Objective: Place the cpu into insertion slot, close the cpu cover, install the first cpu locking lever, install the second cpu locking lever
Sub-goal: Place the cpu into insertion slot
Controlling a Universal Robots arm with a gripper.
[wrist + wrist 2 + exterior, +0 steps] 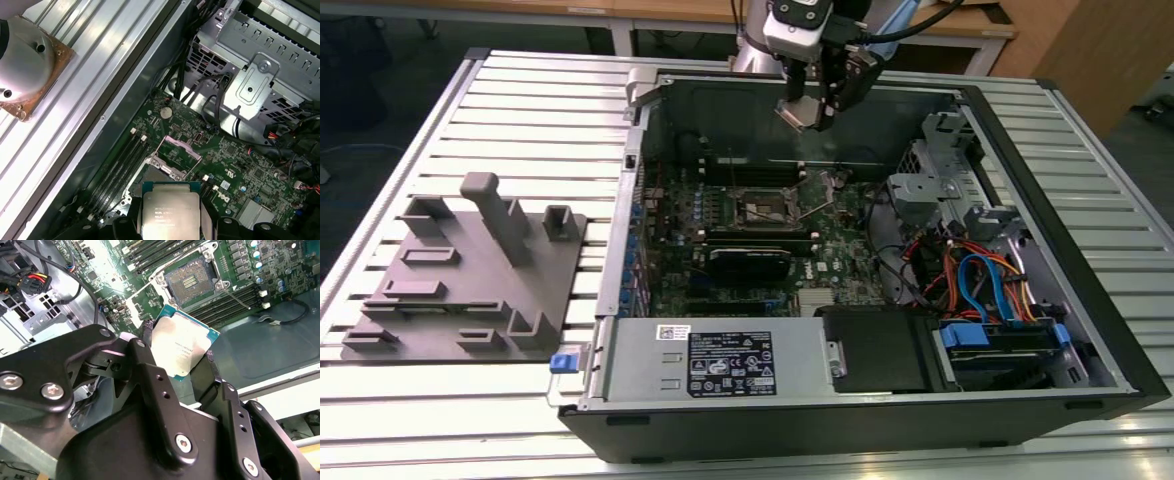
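Observation:
My gripper (817, 112) hangs above the back of the open computer case, shut on the cpu (797, 110). In both wrist views the cpu (186, 342) (169, 210) is a flat silvery square chip clamped by its edges between the black fingers (212, 360). Below it on the green board lies the insertion slot (192, 282) (767, 208), a dark square socket with a silvery rim, uncovered. In the first wrist view the cpu cover (180, 146) stands tilted up beside the slot (162, 172). A thin lever rod (235, 297) sticks out next to the socket.
Long black memory slots (150, 252) run beside the socket. A metal drive cage (934, 180) and coloured cables (981, 280) fill the case on the exterior view's right, and the power supply (720, 360) sits at its front. A grey fixture block (467, 270) stands outside the case.

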